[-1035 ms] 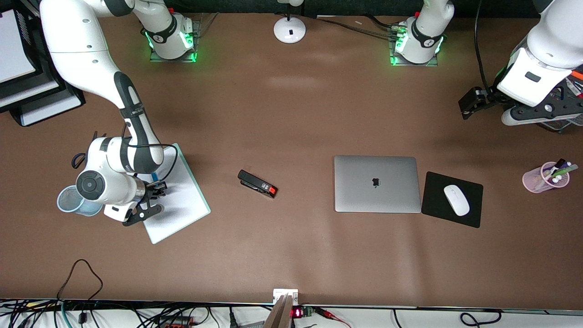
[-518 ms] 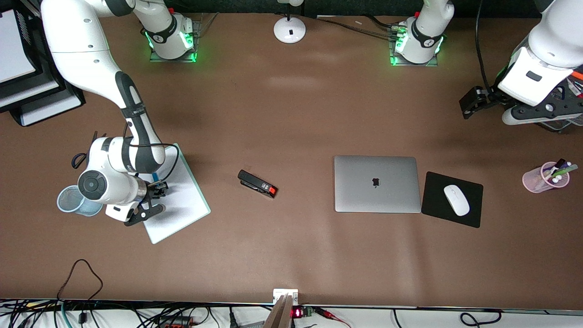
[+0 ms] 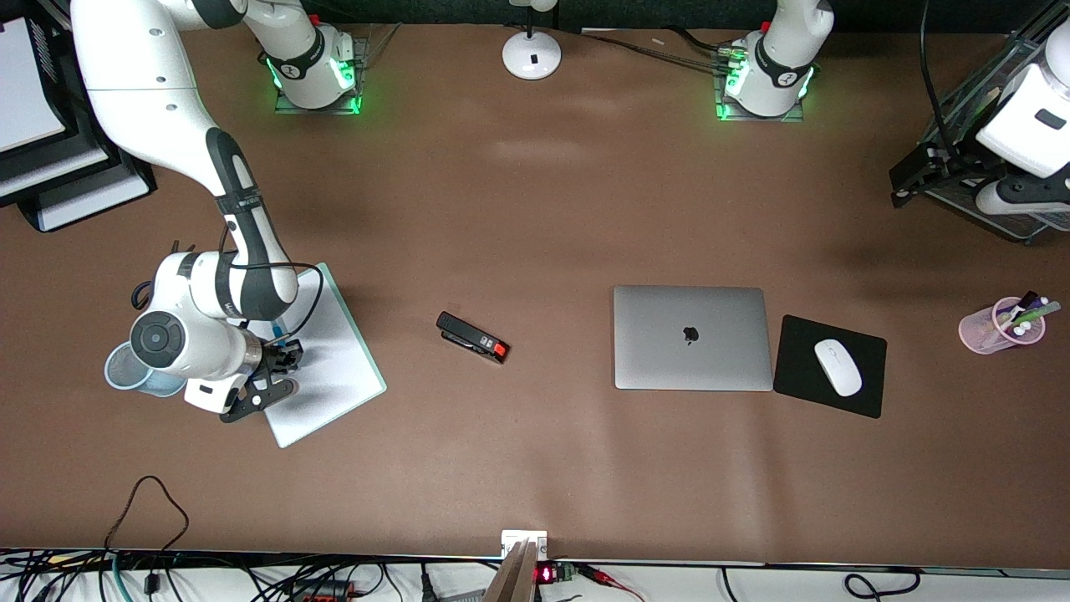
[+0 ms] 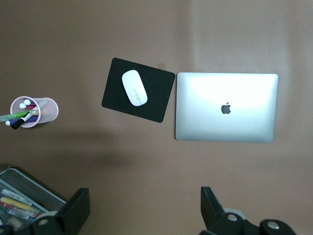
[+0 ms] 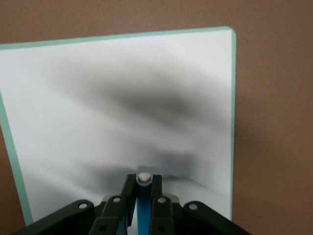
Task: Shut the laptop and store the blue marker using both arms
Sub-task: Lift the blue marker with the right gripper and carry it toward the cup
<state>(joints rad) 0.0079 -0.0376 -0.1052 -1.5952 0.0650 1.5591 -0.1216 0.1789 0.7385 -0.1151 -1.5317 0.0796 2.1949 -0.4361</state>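
Observation:
The laptop point(image 3: 692, 337) lies closed on the brown table, its silver lid and dark logo facing up; the left wrist view shows the laptop point(image 4: 226, 107) from above. My right gripper point(image 5: 143, 185) is shut on the blue marker point(image 5: 144, 208), which stands upright between the fingers with its pale end showing. In the front view that gripper point(image 3: 280, 358) hangs over the white board point(image 3: 334, 376), toward the right arm's end of the table. My left gripper point(image 4: 144, 210) is open and holds nothing, high over bare table near the left arm's end.
A blue mesh cup point(image 3: 125, 368) stands beside the right arm's wrist. A black stapler point(image 3: 472, 337) lies mid-table. A black mouse pad point(image 3: 865, 393) with a white mouse point(image 3: 838, 367) sits beside the laptop. A pink pen cup point(image 3: 1001, 328) and a wire tray point(image 4: 22, 205) are at the left arm's end.
The left arm has swung off toward its end of the table. The right gripper has closed on the blue marker and shifted slightly toward the blue cup.

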